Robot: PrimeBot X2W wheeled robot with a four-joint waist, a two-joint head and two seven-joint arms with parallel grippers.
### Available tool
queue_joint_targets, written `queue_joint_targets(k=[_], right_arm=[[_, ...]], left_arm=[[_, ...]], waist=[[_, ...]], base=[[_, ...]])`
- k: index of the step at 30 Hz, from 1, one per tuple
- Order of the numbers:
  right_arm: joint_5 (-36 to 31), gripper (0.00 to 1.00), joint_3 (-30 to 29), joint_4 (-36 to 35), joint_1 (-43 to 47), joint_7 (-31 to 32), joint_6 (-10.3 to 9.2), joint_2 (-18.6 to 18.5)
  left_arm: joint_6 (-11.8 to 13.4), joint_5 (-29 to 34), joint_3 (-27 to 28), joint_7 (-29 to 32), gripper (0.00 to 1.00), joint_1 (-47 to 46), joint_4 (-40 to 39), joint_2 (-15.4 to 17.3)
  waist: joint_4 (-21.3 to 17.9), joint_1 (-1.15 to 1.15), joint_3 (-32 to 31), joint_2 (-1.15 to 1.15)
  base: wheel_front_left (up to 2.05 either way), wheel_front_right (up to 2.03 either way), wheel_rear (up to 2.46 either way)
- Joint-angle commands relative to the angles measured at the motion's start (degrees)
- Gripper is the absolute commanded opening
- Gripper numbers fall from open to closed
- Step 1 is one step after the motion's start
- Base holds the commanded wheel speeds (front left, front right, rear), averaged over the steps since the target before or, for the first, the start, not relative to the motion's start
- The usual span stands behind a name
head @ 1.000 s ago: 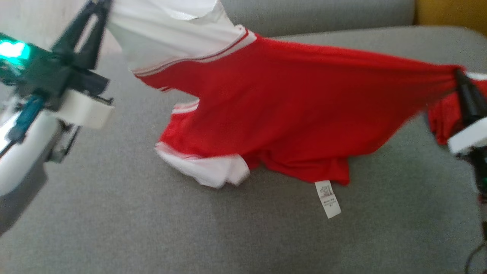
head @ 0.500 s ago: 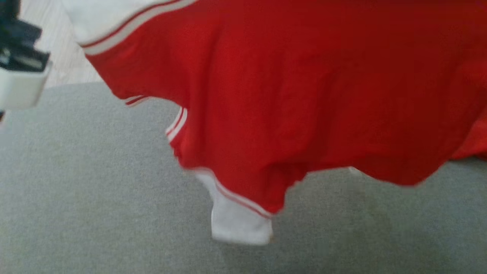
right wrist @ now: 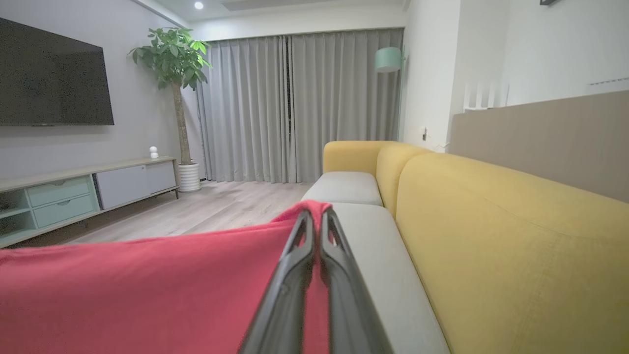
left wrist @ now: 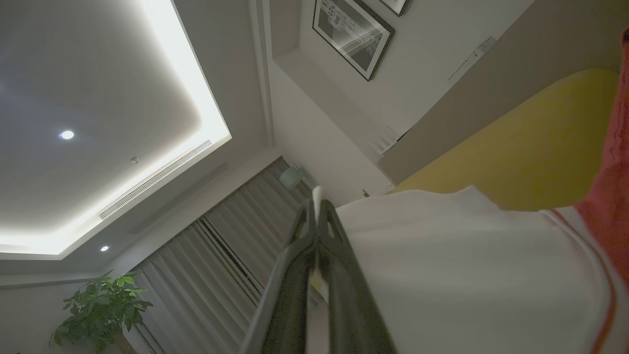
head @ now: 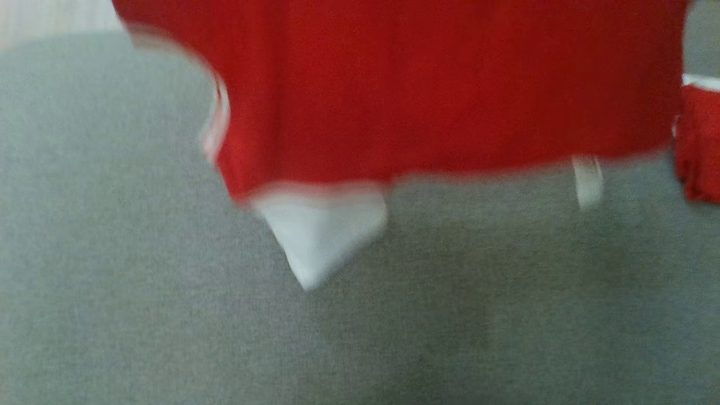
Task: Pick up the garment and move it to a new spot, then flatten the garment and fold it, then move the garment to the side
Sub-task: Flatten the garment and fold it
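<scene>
The garment [head: 427,90], a red shirt with white striped sleeves, hangs stretched across the top of the head view, lifted off the grey sofa seat [head: 169,315]. A white sleeve [head: 320,236] and a small label [head: 586,179] dangle from its lower edge. In the left wrist view my left gripper [left wrist: 317,209] is shut on the shirt's white part [left wrist: 467,265]. In the right wrist view my right gripper [right wrist: 317,216] is shut on a red edge of the garment [right wrist: 147,290].
The yellow sofa back [right wrist: 516,236] runs along the right of the right wrist view, with grey seat cushions [right wrist: 344,187] ahead. A TV stand [right wrist: 73,191], a potted plant [right wrist: 177,64] and curtains [right wrist: 300,103] stand across the wooden floor.
The garment has been raised: its hem and white sleeve no longer rest on the sofa seat. The head view has shifted too, and both grippers have left it.
</scene>
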Motion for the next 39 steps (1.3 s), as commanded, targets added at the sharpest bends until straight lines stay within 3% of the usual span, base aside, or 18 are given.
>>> queue_joint_targets(k=[1,2,7,18,27,39], right_arm=[[-1.5,0.0,-0.1,1.3,-4.9,-3.1,-0.05,0.5],[-3.4,0.0,0.0,5.0,-8.5,-6.8,-0.05,0.8],[-5.2,0.0,0.9,9.9,-13.3,-13.7,-0.05,0.6],[-2.8,0.0,6.7,18.5,-11.1,-20.3,-0.05,-2.7],[4.0,0.0,8.0,19.5,6.0,-23.9,-0.05,-5.1],[11.1,0.0,6.4,8.7,37.5,-22.0,-0.05,-6.0]], left_arm=[[1.3,1.5,3.9,-0.7,0.0,-6.3,1.3,0.6],[2.3,3.5,4.9,-0.9,0.0,-9.2,2.6,-1.2],[3.9,7.0,8.4,-1.0,0.0,-11.0,-1.0,-3.1],[1.8,10.5,13.0,-1.0,0.0,3.3,-9.1,-3.6],[1.5,9.7,16.8,-1.0,0.0,28.2,-16.5,-2.9],[0.5,8.6,20.0,-1.0,0.0,62.9,-24.5,-1.0]], waist=[[1.0,-0.02,5.4,0.0],[1.3,-0.02,6.9,0.0],[2.1,-0.02,9.4,0.0],[4.3,-0.02,13.9,0.0],[4.5,-0.02,7.1,0.0],[1.9,-0.02,-5.6,0.0]], base=[[0.0,0.0,0.0],[0.0,0.0,0.0],[0.0,0.0,0.0],[0.0,0.0,0.0],[0.0,0.0,0.0],[0.0,0.0,0.0]])
